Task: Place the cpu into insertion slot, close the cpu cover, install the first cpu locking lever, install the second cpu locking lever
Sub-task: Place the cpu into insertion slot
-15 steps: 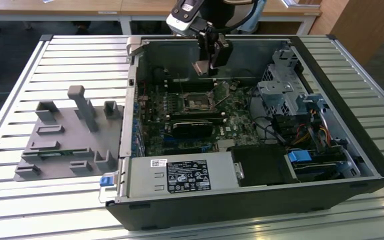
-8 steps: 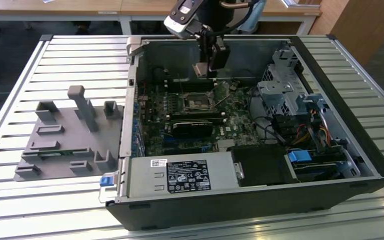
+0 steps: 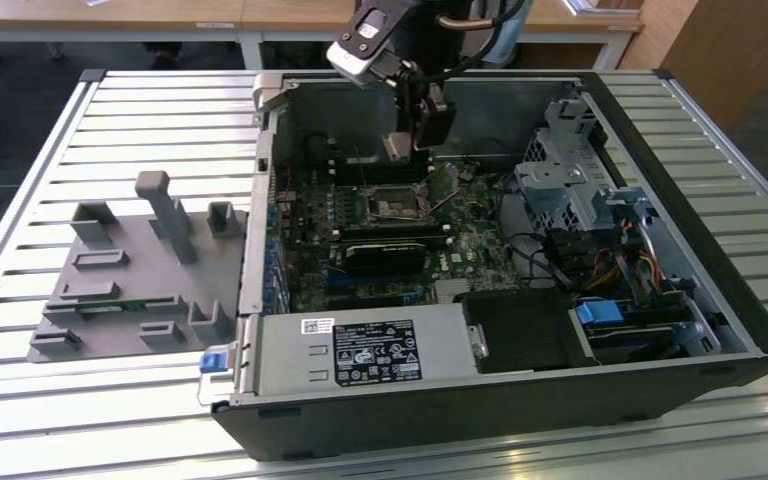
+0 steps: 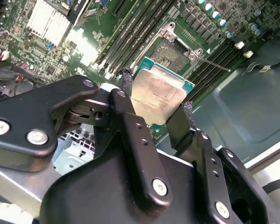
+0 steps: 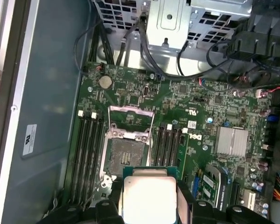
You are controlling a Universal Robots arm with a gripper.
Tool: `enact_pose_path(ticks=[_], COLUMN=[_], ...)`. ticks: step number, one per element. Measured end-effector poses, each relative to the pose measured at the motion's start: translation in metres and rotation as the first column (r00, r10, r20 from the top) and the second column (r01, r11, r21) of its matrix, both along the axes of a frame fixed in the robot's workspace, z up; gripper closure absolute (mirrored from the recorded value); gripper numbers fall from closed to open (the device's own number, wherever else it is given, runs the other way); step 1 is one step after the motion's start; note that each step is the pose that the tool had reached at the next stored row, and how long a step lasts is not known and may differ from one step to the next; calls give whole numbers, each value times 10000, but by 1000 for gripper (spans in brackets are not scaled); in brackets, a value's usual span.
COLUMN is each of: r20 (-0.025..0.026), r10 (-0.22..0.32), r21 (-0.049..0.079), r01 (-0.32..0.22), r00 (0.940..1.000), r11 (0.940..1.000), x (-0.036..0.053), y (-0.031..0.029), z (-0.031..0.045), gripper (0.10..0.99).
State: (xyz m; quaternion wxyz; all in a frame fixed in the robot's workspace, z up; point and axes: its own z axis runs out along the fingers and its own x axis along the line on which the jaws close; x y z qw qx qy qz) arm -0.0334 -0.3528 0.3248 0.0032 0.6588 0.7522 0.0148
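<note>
Hand [image 4: 156, 96] clamped on cpu [image 4: 160, 93] | flat square, silvery-beige top, green rim

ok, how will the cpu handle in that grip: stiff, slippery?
Probably stiff: the cpu shows a flat metal top and no sag in the end effector. Likely light, being thin. It is gripped only by its edges, so it may slip or tilt if bumped.

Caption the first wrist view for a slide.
Gripper holds the cpu near the empty insertion slot, cpu cover open.
</note>
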Motion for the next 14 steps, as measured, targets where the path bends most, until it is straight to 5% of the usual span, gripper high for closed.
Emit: enact_pose_path(ticks=[6,14], r20=[5,6], r10=[-30,-712], r21=[-16,-17], r01=[30,712], r00=[10000,9975], r11=[10000,9975], x=[0,0], y=[0,6], z=[-79,-139], gripper=[545,545])
